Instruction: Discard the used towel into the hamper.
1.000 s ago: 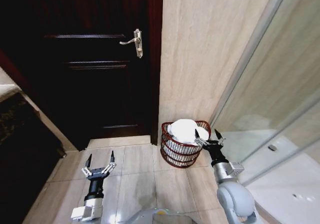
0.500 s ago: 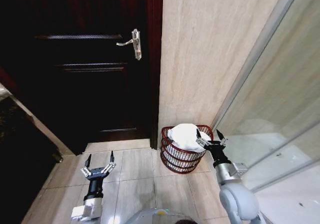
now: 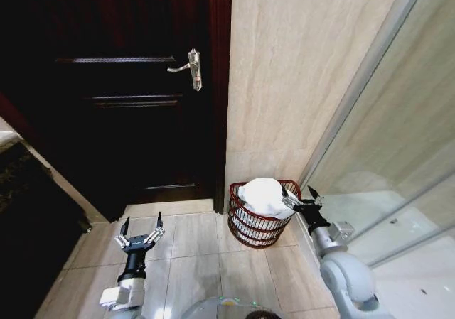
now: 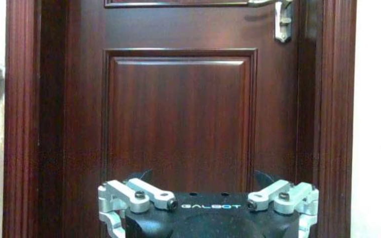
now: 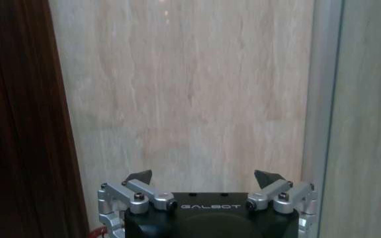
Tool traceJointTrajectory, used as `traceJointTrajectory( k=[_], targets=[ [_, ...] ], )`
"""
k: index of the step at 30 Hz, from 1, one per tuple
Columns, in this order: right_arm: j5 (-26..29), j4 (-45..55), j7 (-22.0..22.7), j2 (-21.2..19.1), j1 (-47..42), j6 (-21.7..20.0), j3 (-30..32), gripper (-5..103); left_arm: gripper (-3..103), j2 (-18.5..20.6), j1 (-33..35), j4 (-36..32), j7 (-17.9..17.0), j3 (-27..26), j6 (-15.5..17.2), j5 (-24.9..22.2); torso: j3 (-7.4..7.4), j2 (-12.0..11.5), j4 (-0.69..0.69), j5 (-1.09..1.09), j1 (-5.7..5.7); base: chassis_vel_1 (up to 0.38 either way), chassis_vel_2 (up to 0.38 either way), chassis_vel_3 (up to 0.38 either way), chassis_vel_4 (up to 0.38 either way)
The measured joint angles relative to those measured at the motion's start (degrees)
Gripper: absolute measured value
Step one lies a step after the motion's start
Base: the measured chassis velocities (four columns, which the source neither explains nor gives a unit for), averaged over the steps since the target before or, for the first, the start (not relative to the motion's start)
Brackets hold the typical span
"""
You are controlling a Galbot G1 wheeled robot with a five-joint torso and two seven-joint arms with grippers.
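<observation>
- Your left end effector (image 3: 141, 228) hangs low over the pale tiled floor (image 3: 192, 241), facing the dark brown panelled wooden door (image 3: 128, 106). Its fingers are spread wide and hold nothing. Leave this arm parked; it has no part in the step.
- The door's silver lever handle (image 3: 190, 66) sits well above and clear of both arms, so it need not concern you.
- The small round dark red-brown openwork hamper (image 3: 254, 223) stands on the floor in the corner, against the beige stone-look wall (image 3: 298, 70) just beside the door frame.
- The bunched white towel (image 3: 264, 195) lies in the hamper, heaped above the wavy rim. By the look of it, the job itself is not done yet.
- Your right end effector (image 3: 301, 195) sits at the hamper's right rim, right by the towel, fingers spread apart and gripping nothing. Whether a fingertip touches the cloth, I cannot tell.
- Next, bring this arm down and in to the towel and close the fingers there, taking care that no fingertip tips the light hamper.
- The frosted glass shower screen (image 3: 398, 141) is close on the right; avoid swinging that way.
</observation>
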Motion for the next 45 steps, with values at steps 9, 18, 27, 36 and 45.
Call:
traceJointTrajectory(
  k=[9, 18, 27, 36, 45],
  targets=[
    [8.63, -9.77, 6.20, -7.39, 8.11, -6.44, -5.67, 100, 100, 0.00, -0.43, 0.13, 0.86, -0.52, -1.12, -1.62, 0.89, 1.64, 0.02, 0.00, 0.75, 0.000, 0.000, 0.000, 0.000],
    [13.89, -12.04, 9.72, -10.56, 9.08, -13.80, -8.93, 100, 100, 0.00, 0.24, 0.01, 0.87, -1.54, -1.69, -1.58, 0.88, 1.72, -0.02, -0.02, 0.81, 0.000, 0.000, 0.000, 0.000],
    [15.34, -19.38, 8.30, -9.93, 16.21, -17.92, -13.38, 100, 100, 0.00, -0.63, 0.29, 0.80, -0.83, -0.96, -0.46, 0.79, 1.56, 0.01, 0.00, 0.76, 0.000, 0.000, 0.000, 0.000],
    [17.62, -24.04, 8.50, -9.82, 21.30, -19.16, -15.25, 89, 100, 0.00, -1.79, -0.52, 0.05, -0.10, 0.62, -0.12, 0.73, 1.46, 0.00, 0.00, 0.71, 0.000, 0.000, 0.000, 0.000],
    [18.74, -31.28, 5.72, -9.94, 26.00, -17.01, -16.79, 51, 100, 0.00, -1.72, 0.11, -0.09, 0.06, 0.69, 0.59, 0.68, 1.38, 0.02, -0.01, 0.67, 0.000, 0.000, 0.000, 0.000]
  ],
)
